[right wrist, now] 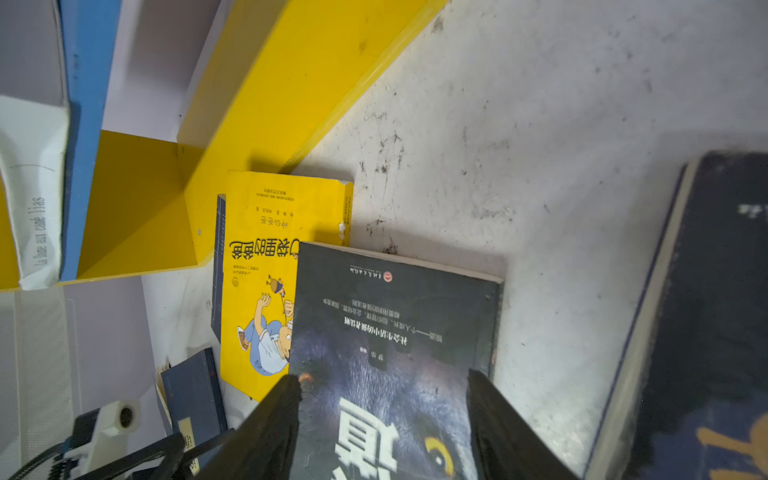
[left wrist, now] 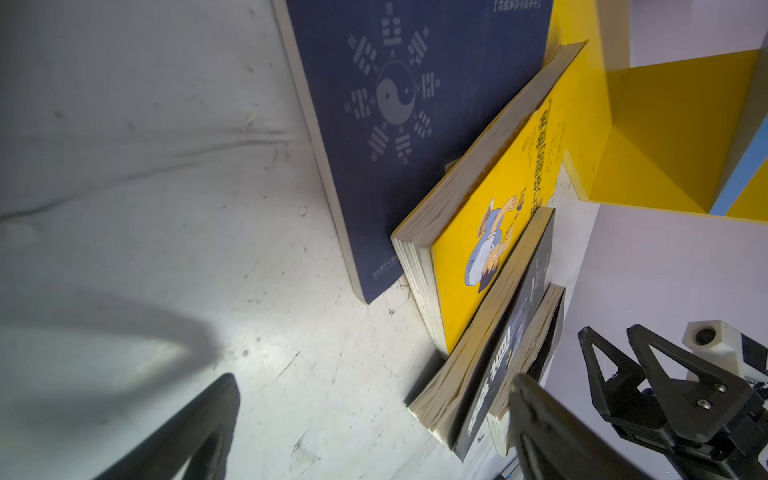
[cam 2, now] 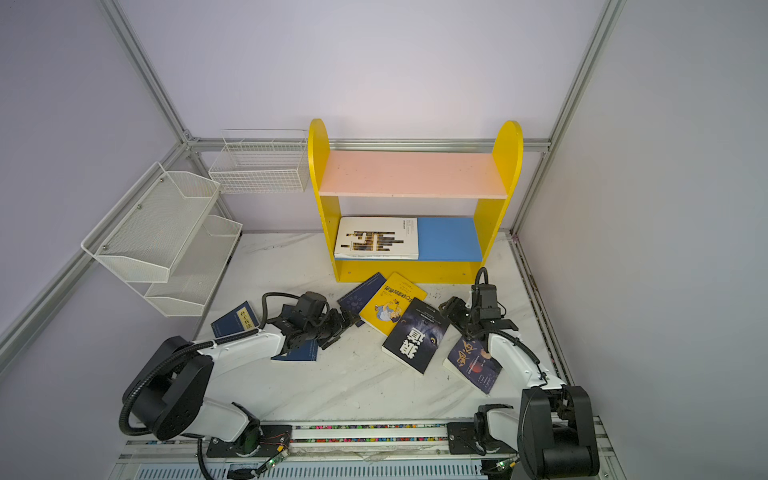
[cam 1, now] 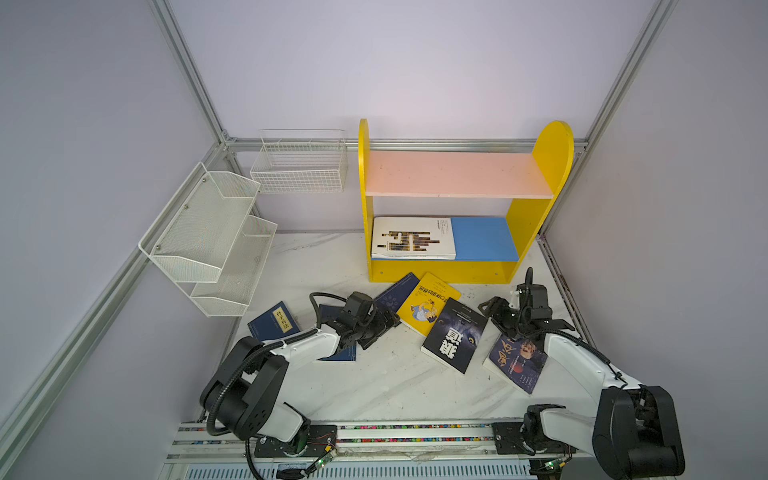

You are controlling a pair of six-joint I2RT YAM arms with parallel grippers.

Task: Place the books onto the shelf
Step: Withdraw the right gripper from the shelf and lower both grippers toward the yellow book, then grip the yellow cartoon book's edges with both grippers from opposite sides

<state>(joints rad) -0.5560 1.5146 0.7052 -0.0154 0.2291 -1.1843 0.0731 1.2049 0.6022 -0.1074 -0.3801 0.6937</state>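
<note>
The yellow shelf (cam 1: 548,166) holds a large white book (cam 1: 411,239) flat on its blue lower board; the pink upper board is bare. On the table lie a navy book (cam 1: 397,291), a yellow book (cam 1: 428,307) overlapping it, a dark wolf-cover book (cam 1: 455,336) and a dark illustrated book (cam 1: 515,361). A navy labelled book (cam 1: 274,322) lies at the left, and another navy book (cam 1: 343,353) sits under my left arm. My left gripper (left wrist: 374,386) is open over bare table beside the yellow book. My right gripper (right wrist: 384,378) hovers open above the wolf book (right wrist: 395,324).
A white mesh tiered rack (cam 1: 208,232) hangs on the left wall and a white wire basket (cam 1: 299,166) on the back wall, left of the shelf. An aluminium rail (cam 1: 395,432) carrying both arm bases runs along the table's front edge.
</note>
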